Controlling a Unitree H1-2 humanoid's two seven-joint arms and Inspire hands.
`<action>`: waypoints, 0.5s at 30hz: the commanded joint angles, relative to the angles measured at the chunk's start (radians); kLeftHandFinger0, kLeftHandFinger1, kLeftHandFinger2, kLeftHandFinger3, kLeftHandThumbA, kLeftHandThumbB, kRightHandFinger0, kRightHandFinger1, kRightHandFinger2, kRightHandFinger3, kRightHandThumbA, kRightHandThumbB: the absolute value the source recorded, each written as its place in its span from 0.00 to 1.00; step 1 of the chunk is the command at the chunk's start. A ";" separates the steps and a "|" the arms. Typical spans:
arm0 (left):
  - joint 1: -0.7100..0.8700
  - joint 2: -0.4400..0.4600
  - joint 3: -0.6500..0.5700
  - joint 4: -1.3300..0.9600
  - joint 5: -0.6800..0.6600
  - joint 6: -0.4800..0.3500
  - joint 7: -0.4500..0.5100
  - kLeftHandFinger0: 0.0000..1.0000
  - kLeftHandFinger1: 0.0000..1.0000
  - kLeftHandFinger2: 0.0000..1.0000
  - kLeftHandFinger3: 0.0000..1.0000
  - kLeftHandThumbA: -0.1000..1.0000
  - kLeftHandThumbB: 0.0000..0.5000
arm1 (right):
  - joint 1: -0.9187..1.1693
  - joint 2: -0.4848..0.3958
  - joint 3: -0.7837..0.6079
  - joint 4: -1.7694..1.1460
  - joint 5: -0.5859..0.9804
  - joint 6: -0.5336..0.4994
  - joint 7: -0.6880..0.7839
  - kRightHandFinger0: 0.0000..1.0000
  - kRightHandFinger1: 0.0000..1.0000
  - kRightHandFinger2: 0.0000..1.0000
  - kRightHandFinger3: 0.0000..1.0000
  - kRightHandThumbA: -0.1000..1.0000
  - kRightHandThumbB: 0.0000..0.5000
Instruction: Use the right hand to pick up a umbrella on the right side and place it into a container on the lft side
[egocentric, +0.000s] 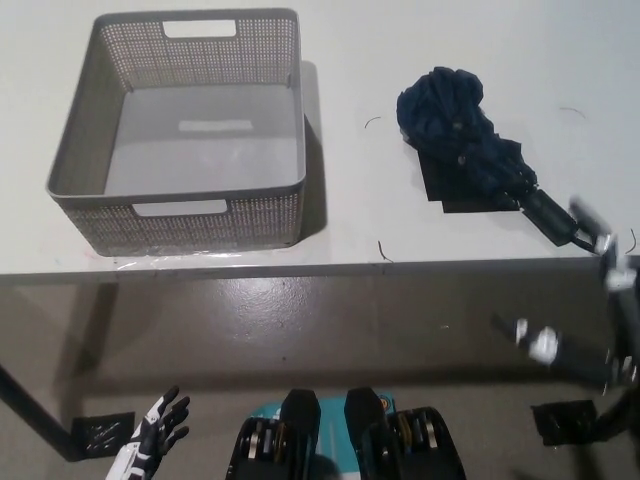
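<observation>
White matte table (350, 215) spanning the upper part of the view, near edge running straight across just below the middle, grey-brown floor (300, 320) beneath.

Grey perforated plastic container (95, 120), rectangular with slot handles in its short walls, sitting toward the table's left side, its near wall close to the near edge. Nothing inside but a smooth grey bottom with a pale reflection. Thin clear film or tape (180, 262) along the table edge under its near wall.

Broad open stretch of bare tabletop between container and umbrella, marked only by a few thin dark scratches or threads.

Folded dark blue fabric umbrella (465, 135), crumpled and bunched at its far end, lying diagonally near the table's right side, black handle (550, 215) pointing toward the near right corner. Resting partly on black tape patches (470, 195) stuck to the table. Well apart from the container.

Black right hand (600, 240) blurred at the right edge of the view, right by the near right corner, close to the umbrella handle; contact with it unclear, spread of the fingers impossible to tell through the blur. More blurred black arm parts lower down, below the table edge.

White left hand (155, 430) low at the bottom left, over the floor, well short of the table, dark-tipped fingers (172, 403) spread apart and holding nothing.

Black tape squares (100, 435) on the floor at lower left and lower right.
</observation>
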 joint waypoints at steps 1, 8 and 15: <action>0.015 0.018 0.003 -0.038 -0.020 -0.063 -0.027 1.00 1.00 1.00 1.00 0.99 0.08 | -0.335 -0.117 -0.002 -0.078 -0.363 0.355 0.133 1.00 1.00 1.00 1.00 1.00 0.75; 0.025 0.019 0.004 -0.039 -0.025 -0.067 -0.029 1.00 1.00 1.00 1.00 0.99 0.09 | -0.605 -0.181 0.089 0.240 -0.364 0.465 0.168 1.00 1.00 1.00 1.00 1.00 0.83; 0.027 0.027 0.002 -0.039 -0.021 -0.072 -0.034 1.00 1.00 1.00 1.00 1.00 0.09 | -0.793 -0.195 0.193 0.615 -0.351 0.419 0.148 1.00 1.00 1.00 1.00 1.00 0.83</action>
